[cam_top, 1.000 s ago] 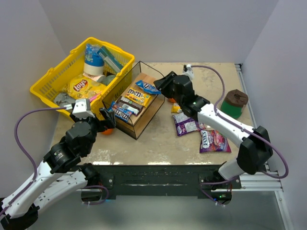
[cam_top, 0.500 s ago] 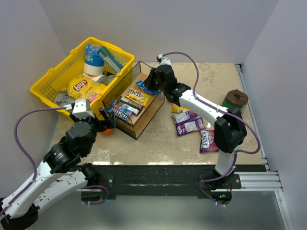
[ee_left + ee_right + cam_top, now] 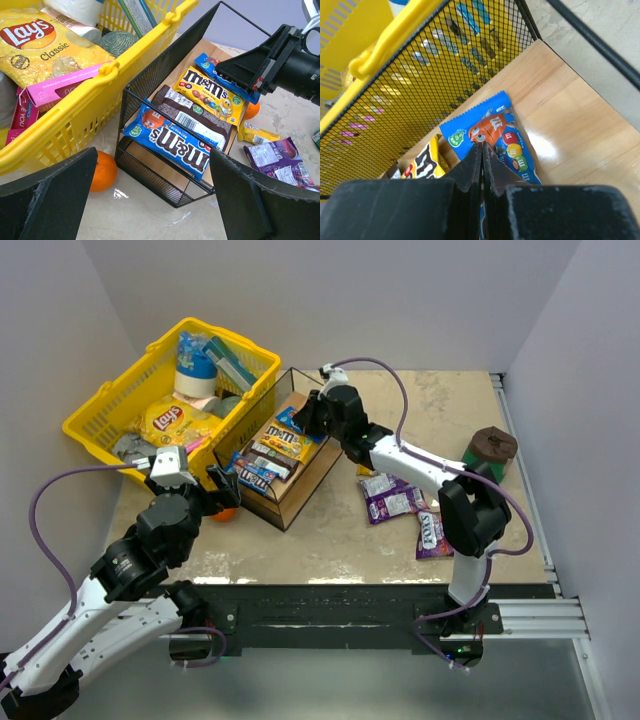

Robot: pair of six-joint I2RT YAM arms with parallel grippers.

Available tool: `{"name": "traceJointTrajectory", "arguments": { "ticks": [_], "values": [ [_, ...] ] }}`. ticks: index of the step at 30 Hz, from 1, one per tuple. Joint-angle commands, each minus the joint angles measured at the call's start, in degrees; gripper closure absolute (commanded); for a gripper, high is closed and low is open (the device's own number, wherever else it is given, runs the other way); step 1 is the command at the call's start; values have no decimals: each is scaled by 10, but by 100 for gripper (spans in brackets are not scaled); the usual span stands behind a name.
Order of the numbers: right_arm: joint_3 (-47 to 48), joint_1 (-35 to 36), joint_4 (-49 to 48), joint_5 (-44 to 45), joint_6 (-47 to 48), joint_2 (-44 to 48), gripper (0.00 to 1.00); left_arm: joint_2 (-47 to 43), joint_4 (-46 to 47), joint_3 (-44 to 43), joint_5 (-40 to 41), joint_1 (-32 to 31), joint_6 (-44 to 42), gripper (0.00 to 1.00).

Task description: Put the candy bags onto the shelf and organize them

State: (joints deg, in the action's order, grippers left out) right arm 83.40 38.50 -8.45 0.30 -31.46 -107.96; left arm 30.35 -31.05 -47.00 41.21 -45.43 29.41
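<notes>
Mottled tabletop (image 3: 340, 530), wire-mesh shelf (image 3: 570, 115), right tool (image 3: 481, 146) over glossy blue packet (image 3: 502, 135)

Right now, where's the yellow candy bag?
In the left wrist view, the yellow candy bag lies on the shelf, between the brown bag and the small blue bag under the right gripper.

A yellow plastic shopping basket (image 3: 100, 410) sits at the far left corner of the tabletop (image 3: 330, 540). Just right of it stands a small black wire shelf with wooden boards (image 3: 310, 475), carrying flat glossy candy packets (image 3: 283, 443). A blue candy packet (image 3: 495, 135) lies farthest back. Purple foil packets (image 3: 392, 502) lie between the shelf and the right edge.
</notes>
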Motion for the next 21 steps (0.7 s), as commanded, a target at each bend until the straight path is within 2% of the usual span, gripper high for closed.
{"name": "traceJointTrajectory", "arguments": {
  "ticks": [1, 12, 18, 21],
  "values": [
    [-36, -1, -9, -14, 33, -11, 98, -1, 6, 0, 18, -1, 7, 1],
    [-27, 0, -17, -13, 49, -21, 98, 0, 7, 0, 18, -1, 8, 0],
    [-9, 0, -4, -20, 43, 28, 98, 2, 8, 0, 18, -1, 8, 0],
    [-4, 0, 4, -9, 38, 64, 90, 1, 9, -1, 17, -2, 7, 0]
  ]
}}
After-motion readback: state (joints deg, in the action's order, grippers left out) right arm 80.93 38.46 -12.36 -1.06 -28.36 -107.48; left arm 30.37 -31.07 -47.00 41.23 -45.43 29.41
